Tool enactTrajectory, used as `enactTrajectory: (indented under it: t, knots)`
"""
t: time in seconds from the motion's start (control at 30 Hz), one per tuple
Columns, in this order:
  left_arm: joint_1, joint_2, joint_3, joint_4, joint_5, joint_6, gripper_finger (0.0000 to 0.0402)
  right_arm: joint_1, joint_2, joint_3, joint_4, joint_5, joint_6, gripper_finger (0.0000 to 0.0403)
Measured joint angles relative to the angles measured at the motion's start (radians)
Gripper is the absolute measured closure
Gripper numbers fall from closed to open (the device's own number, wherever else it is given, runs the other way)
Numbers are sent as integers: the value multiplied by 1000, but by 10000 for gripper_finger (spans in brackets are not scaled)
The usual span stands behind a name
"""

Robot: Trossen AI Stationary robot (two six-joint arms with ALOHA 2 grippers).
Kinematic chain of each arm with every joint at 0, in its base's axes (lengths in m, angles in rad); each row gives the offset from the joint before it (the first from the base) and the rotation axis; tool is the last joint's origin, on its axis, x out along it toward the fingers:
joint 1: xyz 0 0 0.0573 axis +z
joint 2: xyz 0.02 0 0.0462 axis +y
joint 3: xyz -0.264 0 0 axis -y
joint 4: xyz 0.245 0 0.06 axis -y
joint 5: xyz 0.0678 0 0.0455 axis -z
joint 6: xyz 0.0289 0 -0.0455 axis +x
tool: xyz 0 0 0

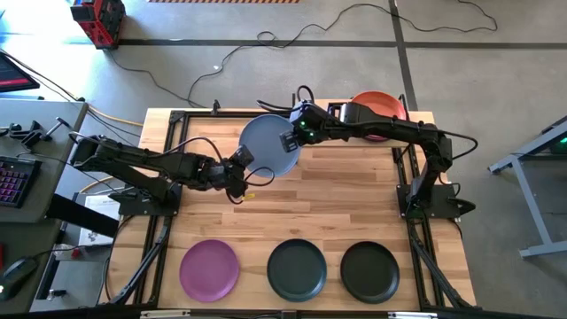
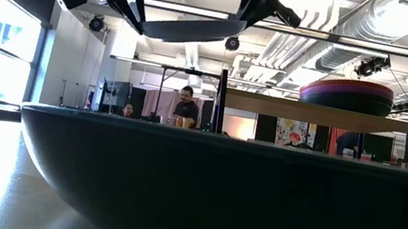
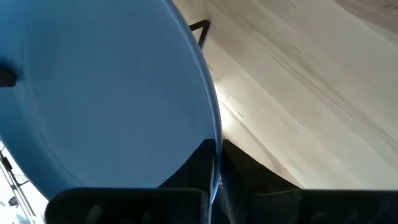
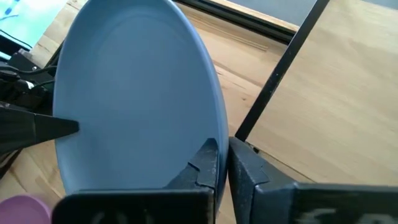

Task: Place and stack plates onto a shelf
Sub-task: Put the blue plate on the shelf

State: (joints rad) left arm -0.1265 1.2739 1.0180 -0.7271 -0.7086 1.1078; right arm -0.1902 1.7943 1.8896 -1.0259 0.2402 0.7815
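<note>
1. The task is partly done. A stack of plates (image 2: 346,95) already lies on the shelf (image 2: 322,114), at about 1 o'clock on the table (image 1: 354,204) in the high view. The orange plate (image 1: 379,105) is on top, and the low view shows purple rims under it. How many plates are in the stack, I cannot tell.

2. Three plates wait on the table edge toward 6 o'clock: a purple plate (image 1: 210,269) at 7 o'clock, a dark plate (image 1: 297,268) at 6 o'clock, and a second dark plate (image 1: 369,271) at 5 o'clock.

3. The pale blue plate (image 1: 268,144) is in the air above the table, near 12 o'clock, between both arms, so it looks like a hand-over.

4. The left gripper (image 1: 241,170) is at the plate's 8 o'clock edge. In its wrist view the rim passes between the two fingers (image 3: 186,180), which are closed on it.

5. The right gripper (image 1: 292,137) is at the plate's 3 o'clock edge. Its fingers (image 4: 202,168) also pinch the rim with only a thin gap.

6. In my judgement, the blue plate must go to the shelf next, then the three others.
</note>
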Motion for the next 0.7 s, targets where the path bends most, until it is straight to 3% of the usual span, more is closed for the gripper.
enactTrajectory:
  t: [0.33,0.5,0.7]
  knots:
    - [2,7,0,4,15,-100,378,0,0,0,-5,-4,30,402]
    - [2,11,0,9,68,-194,356,0,0,0,-7,-8,53,402]
    - [2,15,0,34,63,-314,319,0,0,0,-15,-7,75,403]
